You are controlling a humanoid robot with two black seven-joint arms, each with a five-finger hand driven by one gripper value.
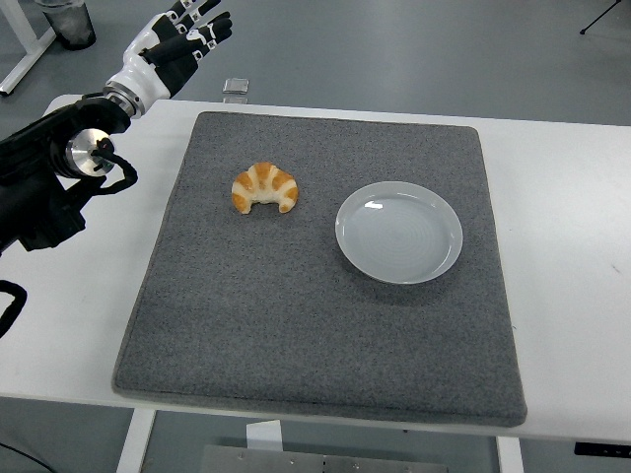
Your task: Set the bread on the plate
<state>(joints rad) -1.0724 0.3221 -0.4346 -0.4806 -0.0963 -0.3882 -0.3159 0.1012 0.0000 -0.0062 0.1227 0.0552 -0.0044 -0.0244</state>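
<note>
A golden croissant lies on the grey mat, left of centre. An empty white plate sits on the mat to its right, apart from it. My left hand is raised beyond the table's far left corner, fingers spread and holding nothing, well up and left of the croissant. Its black arm comes in along the left edge. The right arm is out of view.
A small clear object lies at the table's far edge, just beyond the mat. A dark bin stands on the floor at the top left. The white table shows bare to the right of the mat.
</note>
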